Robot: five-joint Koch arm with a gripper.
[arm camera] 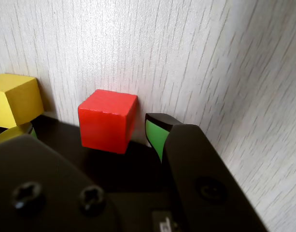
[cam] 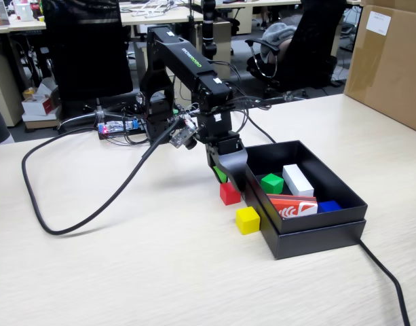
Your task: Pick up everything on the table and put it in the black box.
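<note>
A: Nearest the fixed camera sits the yellow cube (cam: 248,220), on the desk (cam: 126,272) just beside the front corner of the black box (cam: 316,234). Untouched?

B: Untouched. Just behind it, the red cube (cam: 229,193) also rests on the desk, and the gripper (cam: 224,178) is down over it. In the wrist view the red cube (arm camera: 107,120) lies between the jaws, the green-padded jaw close by its right face, the other low at the left near the yellow cube (arm camera: 15,99).

A: Is the gripper clamped?

B: No. It stands fairly wide, with space on at least one side of the cube; nothing is held.

A: And farther back?

B: A green cube (cam: 272,183) already lies inside the box, beside a white block (cam: 298,180) and a red-and-white packet (cam: 292,206).

A: So the step is grasping red.

B: Likely. The next move calls for closing squarely on it, lifting clear of the rim, then carrying it over the box.
</note>
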